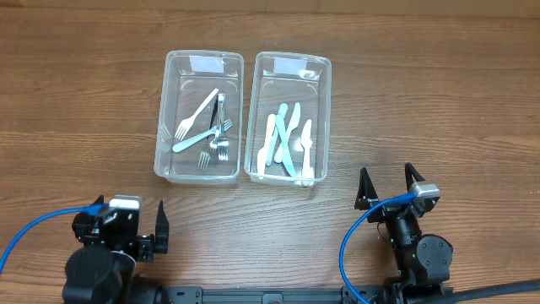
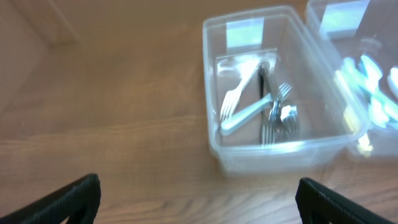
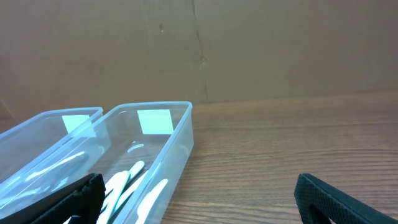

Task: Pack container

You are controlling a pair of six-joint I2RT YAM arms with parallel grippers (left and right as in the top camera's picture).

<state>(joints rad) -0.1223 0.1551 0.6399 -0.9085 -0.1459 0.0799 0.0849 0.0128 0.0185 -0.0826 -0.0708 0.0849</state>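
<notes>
Holding forks [image 1: 207,127], clear tub [image 1: 163,127] beside knife tub [image 1: 325,118]; L tool [image 2: 199,188], R tool [image 1: 386,171] both spread, empty.

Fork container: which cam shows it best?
Overhead. The whole fork container is in frame and sharp, with the forks laid out plainly. Left wrist shows the container closer and complete, but blurred. Right wrist catches only one end of it at the left edge, and the forks cannot be made out.
</notes>
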